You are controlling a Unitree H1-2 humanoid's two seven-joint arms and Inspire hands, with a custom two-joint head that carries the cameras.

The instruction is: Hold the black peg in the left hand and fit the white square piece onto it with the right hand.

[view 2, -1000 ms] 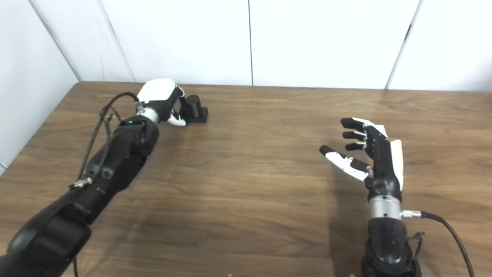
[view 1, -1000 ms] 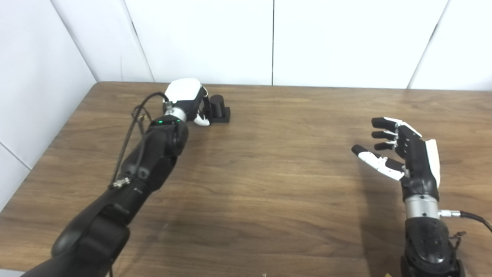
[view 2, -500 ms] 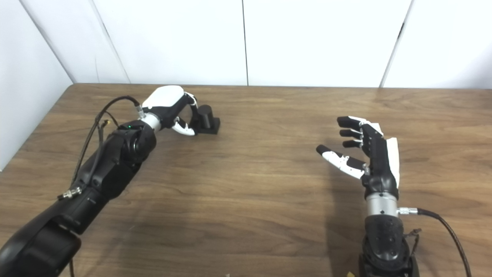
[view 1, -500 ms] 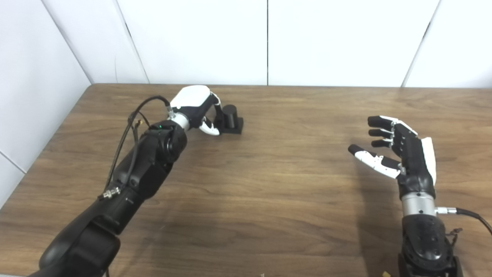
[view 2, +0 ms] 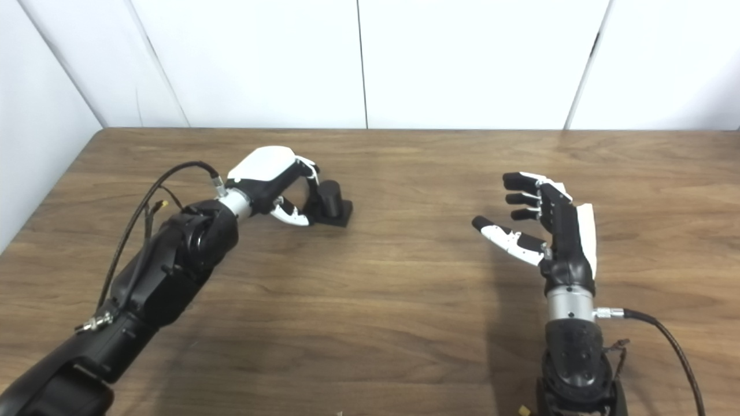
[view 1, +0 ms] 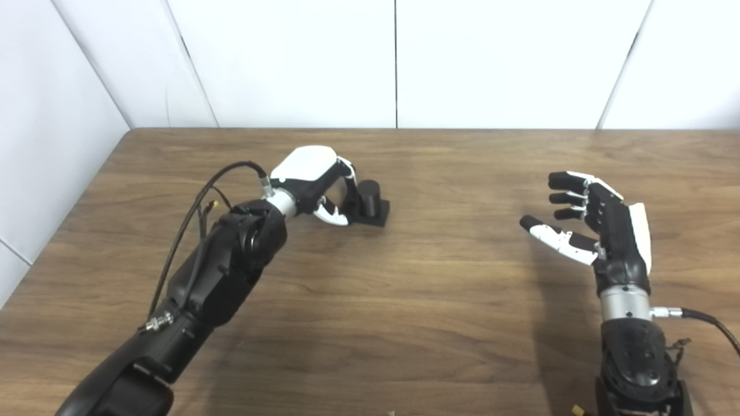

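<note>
The black peg (view 1: 370,199), a short cylinder on a square black base, stands on the wooden table (view 1: 404,300) left of centre. My left hand (view 1: 315,179) is curled around its left side, fingers (view 1: 348,176) against the cylinder and the thumb low by the base. My right hand (view 1: 589,222) hovers open at the right, palm turned left, fingers spread, nothing in it. No white square piece shows in either view.
White wall panels stand behind the table's far edge and along its left side. A cable loops off my left forearm (view 1: 196,208). A small yellowish scrap (view 2: 523,411) lies at the bottom edge beside my right arm.
My left hand has slid right and toward me across the table, and the black peg has come with it. The camera has shifted a little. My right hand has stayed open and about in place.
</note>
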